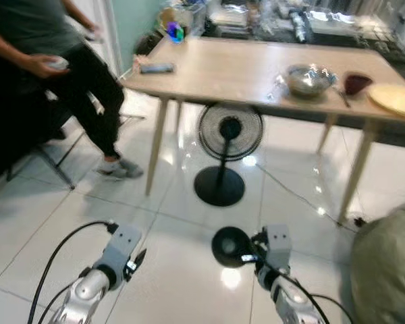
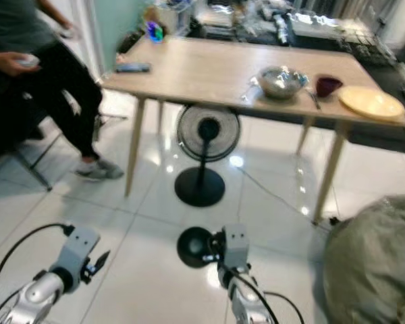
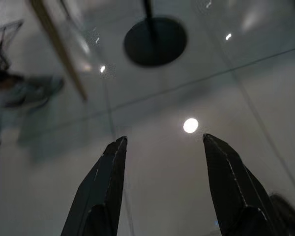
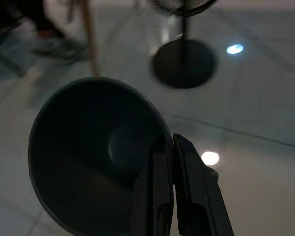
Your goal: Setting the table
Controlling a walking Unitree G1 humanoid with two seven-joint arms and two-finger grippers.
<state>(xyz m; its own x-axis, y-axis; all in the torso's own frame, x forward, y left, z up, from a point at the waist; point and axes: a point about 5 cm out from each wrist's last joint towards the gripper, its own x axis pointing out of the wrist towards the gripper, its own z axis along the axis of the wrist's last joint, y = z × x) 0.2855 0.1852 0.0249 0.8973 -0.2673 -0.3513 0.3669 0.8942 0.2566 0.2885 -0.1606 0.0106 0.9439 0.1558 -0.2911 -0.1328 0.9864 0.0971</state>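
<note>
My right gripper is shut on the rim of a dark bowl, held low over the white tiled floor; the bowl opens toward the right wrist camera, the two black fingers pinching its edge. My left gripper hangs open over the floor, with nothing between its fingers. Ahead stands a light wooden table. On it are a shiny metal bowl, a dark red bowl, a pale round plate and a dark flat object.
A black standing fan stands under the table, its round base on the floor with a cable trailing right. A person sits at the left. A grey-green bag lies at the right. Cluttered shelves sit behind the table.
</note>
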